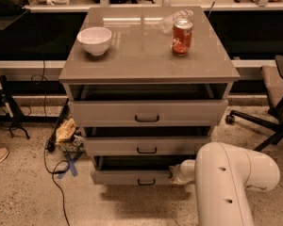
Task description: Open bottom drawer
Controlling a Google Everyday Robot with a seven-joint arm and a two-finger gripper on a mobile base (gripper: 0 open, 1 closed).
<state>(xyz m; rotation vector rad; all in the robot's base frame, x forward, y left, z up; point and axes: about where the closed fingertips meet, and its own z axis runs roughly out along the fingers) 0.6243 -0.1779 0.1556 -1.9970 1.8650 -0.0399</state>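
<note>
White, glossy and rounded, the robot's plastic arm (231, 178) filled the near right corner. Its pale hand (180, 172) sat against the right end of the grey-beige, flat-fronted bottom drawer (122, 177), which stood slightly out at the foot of the bench, clear of the small black bar handle (146, 182). The hand was shut; whether it held anything could not be told. On the smooth grey bench top (146, 60) stood a round white ceramic bowl (94, 40) and a red metal can (181, 36).
</note>
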